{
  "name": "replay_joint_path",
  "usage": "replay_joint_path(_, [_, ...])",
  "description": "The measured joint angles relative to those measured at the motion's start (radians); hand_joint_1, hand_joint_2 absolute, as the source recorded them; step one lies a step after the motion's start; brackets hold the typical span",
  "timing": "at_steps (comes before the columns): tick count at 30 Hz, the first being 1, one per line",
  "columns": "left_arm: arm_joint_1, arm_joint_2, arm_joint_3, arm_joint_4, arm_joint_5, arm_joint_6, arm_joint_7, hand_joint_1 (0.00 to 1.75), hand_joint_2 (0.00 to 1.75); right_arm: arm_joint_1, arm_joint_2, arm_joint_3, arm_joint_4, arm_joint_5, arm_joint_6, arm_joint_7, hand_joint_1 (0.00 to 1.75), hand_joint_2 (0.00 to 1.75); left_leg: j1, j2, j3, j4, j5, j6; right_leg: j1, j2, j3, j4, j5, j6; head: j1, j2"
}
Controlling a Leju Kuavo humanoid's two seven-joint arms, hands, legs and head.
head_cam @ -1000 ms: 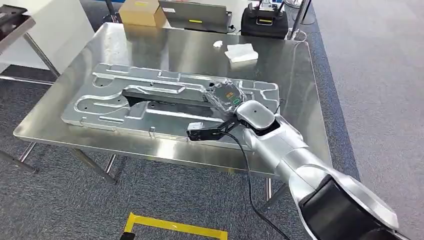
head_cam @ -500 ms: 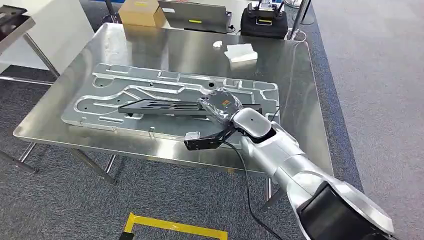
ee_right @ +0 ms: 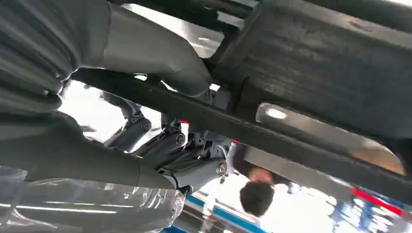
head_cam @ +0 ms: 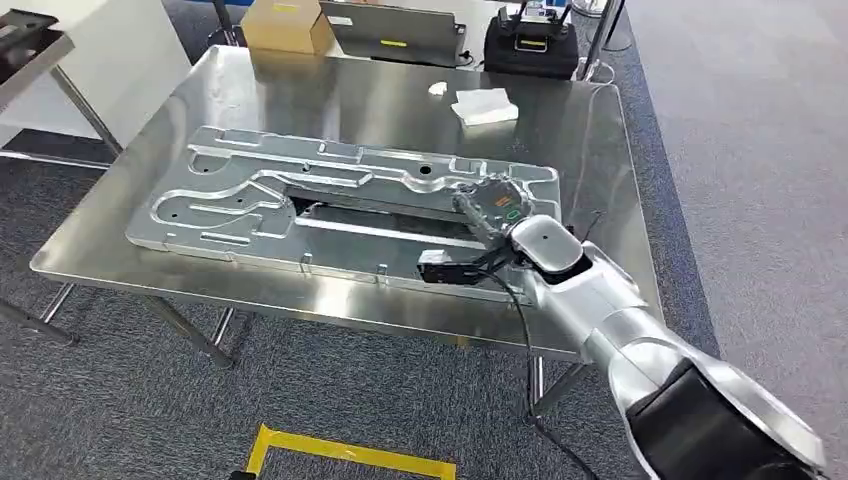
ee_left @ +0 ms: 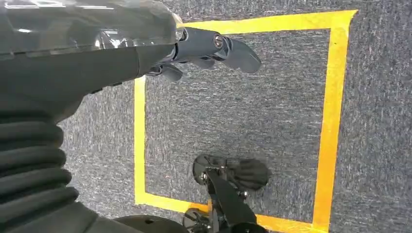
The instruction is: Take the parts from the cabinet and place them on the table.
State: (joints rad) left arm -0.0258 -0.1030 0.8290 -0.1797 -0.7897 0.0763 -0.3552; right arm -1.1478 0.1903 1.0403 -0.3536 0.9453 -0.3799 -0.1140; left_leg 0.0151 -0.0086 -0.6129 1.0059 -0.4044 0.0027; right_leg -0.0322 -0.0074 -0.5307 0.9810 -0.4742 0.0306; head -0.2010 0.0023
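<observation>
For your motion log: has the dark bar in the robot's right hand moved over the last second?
Yes. The dark bar has dropped lower and shifted right, held above the metal panel.

A steel table [head_cam: 330, 95] fills the upper middle of the head view, standing on grey carpet [head_cam: 750, 150]. On it lies a long grey metal panel [head_cam: 250, 195] with stamped channels and cut-outs, running from nine o'clock towards three o'clock. The right arm [head_cam: 640, 345] enters from five o'clock, and the right hand [head_cam: 490, 208] moves above the panel's three o'clock end, holding a dark bar [head_cam: 360, 198] in the air. At twelve o'clock sit white cloths [head_cam: 480, 104], a cardboard box [head_cam: 280, 22], a laptop [head_cam: 395, 30] and a black case [head_cam: 530, 45]. Yellow floor tape [head_cam: 340, 450] shows at six o'clock.
</observation>
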Motion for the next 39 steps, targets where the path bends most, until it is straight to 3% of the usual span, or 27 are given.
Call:
replay_joint_path(10, [-0.004,0.006,0.002,0.0,-0.018,-0.016,0.023,0.0,1.75,0.015,-0.043,0.0,0.022,0.032,-0.006,0.015,1.75,1.75,0.0,0.001,0.001,0.0,0.0,0.0,0.0,0.0,0.0,0.0,0.001,0.001,0.0,0.0])
replay_joint_path(25, [-0.008,0.014,0.014,0.0,-0.016,-0.035,0.01,0.0,1.75,0.062,-0.101,-0.006,0.016,0.036,-0.036,-0.005,1.75,1.75,-0.001,0.0,0.005,0.0,0.0,0.0,-0.001,0.0,0.003,0.0,0.0,0.001,0.0,0.0])
replay_joint_path(39, [-0.014,0.012,0.034,0.0,-0.008,-0.016,0.029,0.0,1.75,0.087,-0.106,-0.012,0.006,0.059,-0.031,-0.026,1.75,1.75,-0.001,0.0,0.006,0.0,0.0,0.0,-0.001,0.0,0.005,0.0,0.0,0.001,0.0,0.0])
